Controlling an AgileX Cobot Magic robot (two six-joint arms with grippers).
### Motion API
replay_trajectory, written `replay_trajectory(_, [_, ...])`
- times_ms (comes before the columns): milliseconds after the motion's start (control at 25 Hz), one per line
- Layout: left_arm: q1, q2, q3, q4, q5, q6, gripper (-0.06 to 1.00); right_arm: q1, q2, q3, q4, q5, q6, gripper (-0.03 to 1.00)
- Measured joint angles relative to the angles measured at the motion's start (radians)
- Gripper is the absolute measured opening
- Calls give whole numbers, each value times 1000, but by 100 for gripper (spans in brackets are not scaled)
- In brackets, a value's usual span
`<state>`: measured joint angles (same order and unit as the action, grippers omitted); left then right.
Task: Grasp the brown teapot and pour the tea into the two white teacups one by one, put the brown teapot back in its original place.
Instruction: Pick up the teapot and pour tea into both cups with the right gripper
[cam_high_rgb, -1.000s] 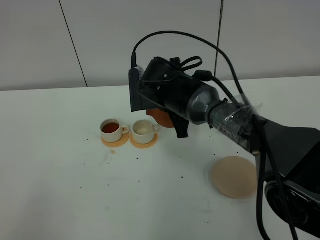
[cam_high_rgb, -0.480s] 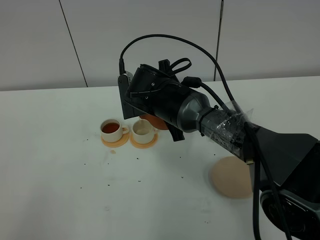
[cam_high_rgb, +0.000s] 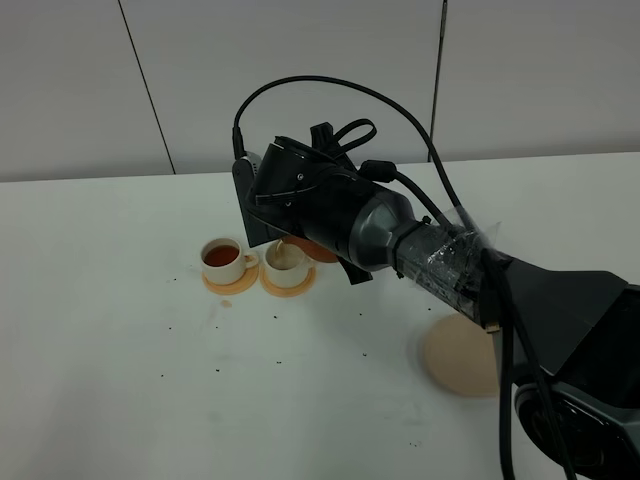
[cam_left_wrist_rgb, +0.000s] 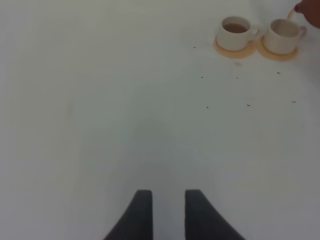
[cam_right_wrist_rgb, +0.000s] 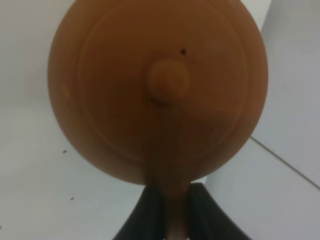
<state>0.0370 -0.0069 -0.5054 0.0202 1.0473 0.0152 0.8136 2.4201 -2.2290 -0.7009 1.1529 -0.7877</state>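
Note:
My right gripper (cam_right_wrist_rgb: 175, 205) is shut on the loop handle of the brown teapot (cam_right_wrist_rgb: 157, 90), whose lid faces the wrist camera. In the high view the teapot (cam_high_rgb: 312, 246) is mostly hidden behind my right wrist (cam_high_rgb: 320, 200) and is tilted over the right white teacup (cam_high_rgb: 285, 262). Its spout (cam_left_wrist_rgb: 299, 7) shows just above that cup (cam_left_wrist_rgb: 283, 35), with a thin stream of tea running down. The left teacup (cam_high_rgb: 222, 258) (cam_left_wrist_rgb: 235, 31) holds dark tea. Each cup sits on an orange-tan coaster. My left gripper (cam_left_wrist_rgb: 164, 215) is empty, its fingers slightly apart, above bare table well away from the cups.
The large pale beige coaster disc (cam_high_rgb: 462, 355) lies bare on the white table at the right, partly behind my right arm. Small dark specks dot the table (cam_high_rgb: 150, 380) around the cups. A white panelled wall stands behind the table.
My right arm has swung left with the teapot and tipped it further. The spout now hangs over the right teacup and tea runs from it.

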Motion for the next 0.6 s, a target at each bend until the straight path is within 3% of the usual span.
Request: replay_trajectory(600, [0, 0, 0, 0, 0, 1, 23, 0, 0, 0, -46, -19, -40, 10])
